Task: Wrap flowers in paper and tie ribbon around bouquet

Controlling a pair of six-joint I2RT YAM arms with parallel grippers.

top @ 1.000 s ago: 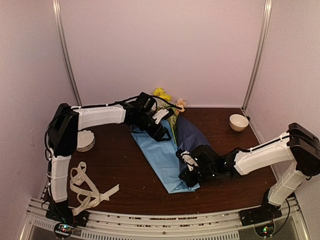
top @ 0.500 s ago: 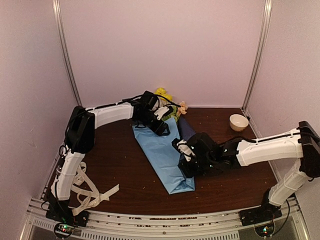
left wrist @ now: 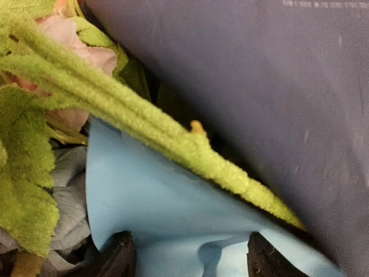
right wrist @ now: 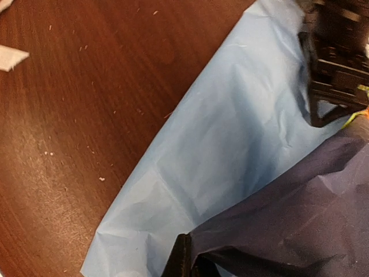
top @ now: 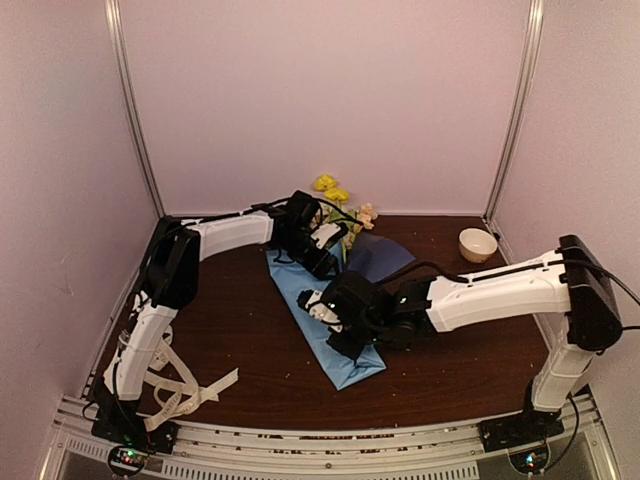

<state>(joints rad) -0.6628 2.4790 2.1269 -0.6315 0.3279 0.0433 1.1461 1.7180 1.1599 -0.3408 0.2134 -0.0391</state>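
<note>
Top external: right claw [top: 328,314], arm stretched leftward, pinches paper [top: 300,288]; left claw [top: 327,246] agape.

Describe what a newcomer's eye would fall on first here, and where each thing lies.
The light-blue paper lies slantwise across the middle of the table, its navy face turned up toward the back. Yellow flowers stand out at the far edge, and the cream ribbon sprawls in loops by the left arm's base.
</note>
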